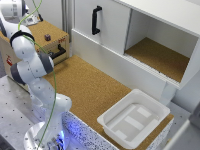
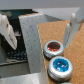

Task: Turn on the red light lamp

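Observation:
In the wrist view, the red light lamp (image 2: 53,48) is a small round red-orange dome in a pale ring, set in the wooden box top (image 2: 75,52). It looks unlit. A same-sized blue cap (image 2: 60,66) sits right beside it. My gripper (image 2: 40,41) is open and holds nothing. One finger (image 2: 7,30) hangs off the box over the dark gap beyond the grey panel, the other finger (image 2: 71,27) is above the wood near the red lamp, apart from it. In the exterior view the arm (image 1: 30,67) hides both caps, and my hand is over the wooden box (image 1: 42,32).
A small dark block (image 1: 48,36) and a black handle (image 1: 59,51) are on the wooden box. A white cabinet (image 1: 145,35) with an open compartment stands behind the cork surface (image 1: 90,85). A white tray (image 1: 134,118) rests near the front.

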